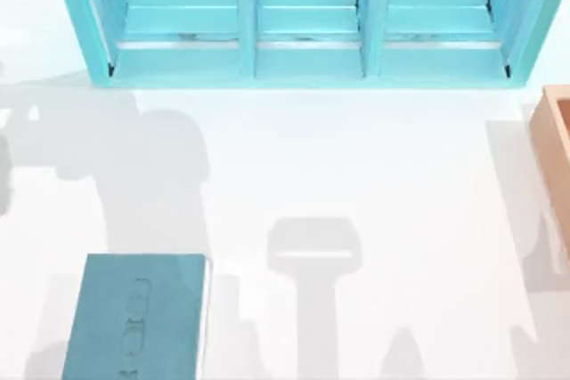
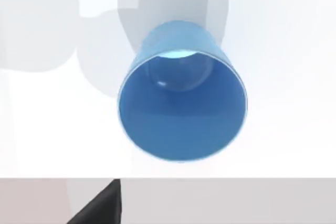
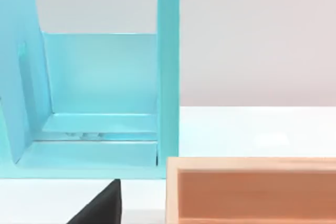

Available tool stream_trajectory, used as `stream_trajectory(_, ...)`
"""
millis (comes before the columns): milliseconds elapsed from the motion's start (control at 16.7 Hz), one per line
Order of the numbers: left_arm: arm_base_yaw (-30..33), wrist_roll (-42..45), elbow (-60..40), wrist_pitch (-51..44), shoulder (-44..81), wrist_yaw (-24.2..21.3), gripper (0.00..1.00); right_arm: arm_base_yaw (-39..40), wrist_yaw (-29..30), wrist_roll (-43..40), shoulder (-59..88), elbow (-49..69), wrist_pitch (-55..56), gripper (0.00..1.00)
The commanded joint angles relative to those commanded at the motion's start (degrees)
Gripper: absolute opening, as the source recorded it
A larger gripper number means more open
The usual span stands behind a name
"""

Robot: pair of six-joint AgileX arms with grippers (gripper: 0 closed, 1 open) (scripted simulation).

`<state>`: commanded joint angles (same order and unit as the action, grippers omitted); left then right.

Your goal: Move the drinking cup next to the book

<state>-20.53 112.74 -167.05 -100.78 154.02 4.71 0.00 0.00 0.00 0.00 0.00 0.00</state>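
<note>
The book (image 1: 134,318) lies flat at the front left of the table, teal with a white page edge on its right side; the picture's lower edge cuts it off. The drinking cup (image 2: 181,93) is blue and stands on the white tabletop, its open mouth turned toward the left wrist camera. It is empty, and nothing touches it. A dark part of my left gripper (image 2: 100,205) pokes in at the edge of that view, apart from the cup. A like dark part of my right gripper (image 3: 100,205) sits near the wooden box.
A big light-blue shelf unit (image 1: 303,24) spans the back of the table, its end panel (image 3: 168,72) close to my right arm. An open wooden box (image 1: 554,131) stands at the right edge, its rim (image 3: 252,163) just below the right wrist camera. Arm shadows fall across the middle.
</note>
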Motion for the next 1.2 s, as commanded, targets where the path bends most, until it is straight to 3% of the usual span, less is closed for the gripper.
stream_trajectory(180, -0.4, 0.3, -5.8, -1.4, 4.7, 0.0, 1.00, 0.0, 0.0, 0.0, 0.0, 0.0, 0.0, 1.00)
stream_trajectory(660, -1.2, 1.2, -34.8, -8.7, 25.8, -0.4, 1.00, 0.0, 0.0, 0.0, 0.0, 0.0, 0.0, 1.00)
stream_trajectory(1080, -1.3, 1.2, -39.6, -9.7, 29.8, -0.5, 1.00, 0.0, 0.0, 0.0, 0.0, 0.0, 0.0, 1.00)
stream_trajectory(1200, -1.3, 1.2, -39.6, -9.7, 29.8, -0.5, 0.85, 0.0, 0.0, 0.0, 0.0, 0.0, 0.0, 1.00)
